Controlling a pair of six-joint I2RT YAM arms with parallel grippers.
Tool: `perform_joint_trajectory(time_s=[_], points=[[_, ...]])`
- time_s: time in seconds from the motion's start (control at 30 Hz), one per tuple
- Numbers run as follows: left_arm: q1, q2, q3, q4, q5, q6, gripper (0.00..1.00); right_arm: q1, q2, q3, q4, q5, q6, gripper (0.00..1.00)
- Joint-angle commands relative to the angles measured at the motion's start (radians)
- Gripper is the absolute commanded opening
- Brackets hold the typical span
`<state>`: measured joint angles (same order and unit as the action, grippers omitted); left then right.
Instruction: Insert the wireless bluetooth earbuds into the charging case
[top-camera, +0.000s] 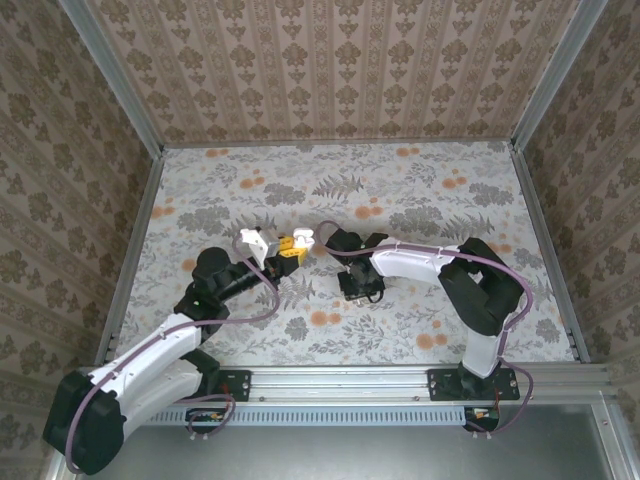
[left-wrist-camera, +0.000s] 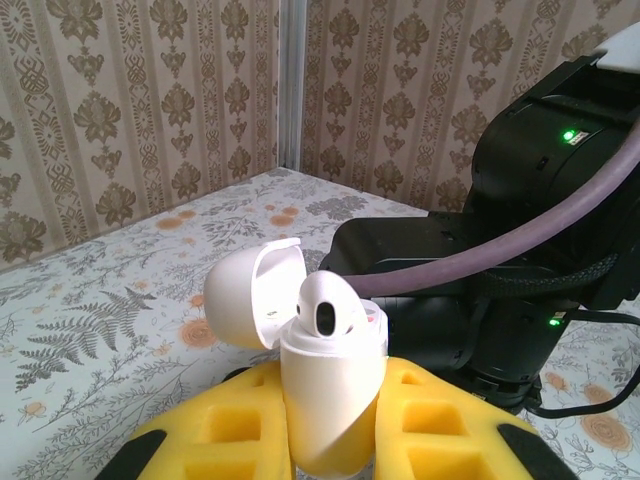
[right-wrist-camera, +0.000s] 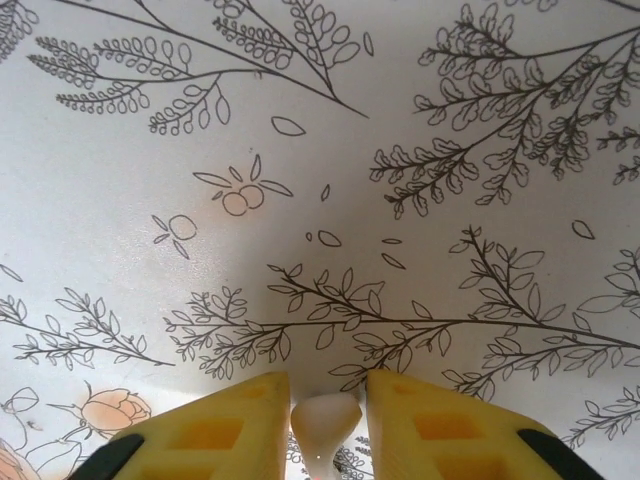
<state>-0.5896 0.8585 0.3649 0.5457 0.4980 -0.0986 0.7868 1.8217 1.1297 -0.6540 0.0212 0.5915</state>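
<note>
My left tool (left-wrist-camera: 335, 425) is clamped on the white charging case (left-wrist-camera: 330, 385), lid up, above the middle of the worktop (top-camera: 450, 210). One earbud (left-wrist-camera: 328, 308) sits in it. Nearby, toward the near edge, my right tool (right-wrist-camera: 328, 395) is open around the second earbud (right-wrist-camera: 325, 425).

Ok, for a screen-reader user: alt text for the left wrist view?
A white charging case, lid open with one white earbud sitting in it, sits clamped in the left gripper. The black right arm is close behind, above a floral table.
</note>
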Motion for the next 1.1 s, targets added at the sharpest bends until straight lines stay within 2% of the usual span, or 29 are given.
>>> perform_joint_trajectory(time_s=[0.0, 0.5, 0.87, 1.07], points=[[-0.008, -0.017, 0.002, -0.006, -0.004, 0.024, 0.06, 0.012, 0.014, 0.016, -0.049, 0.019, -0.004, 0.24], [-0.01, -0.004, 0.007, 0.032, 0.006, 0.018, 0.06, -0.002, -0.187, 0.003, -0.057, 0.092, 0.039, 0.16], [-0.018, 0.021, 0.025, 0.094, 0.014, 0.054, 0.08, -0.008, -0.534, -0.045, 0.054, 0.154, 0.077, 0.15], [-0.046, 0.08, 0.029, 0.205, 0.069, 0.086, 0.05, -0.01, -0.685, -0.082, 0.184, 0.109, 0.086, 0.14]])
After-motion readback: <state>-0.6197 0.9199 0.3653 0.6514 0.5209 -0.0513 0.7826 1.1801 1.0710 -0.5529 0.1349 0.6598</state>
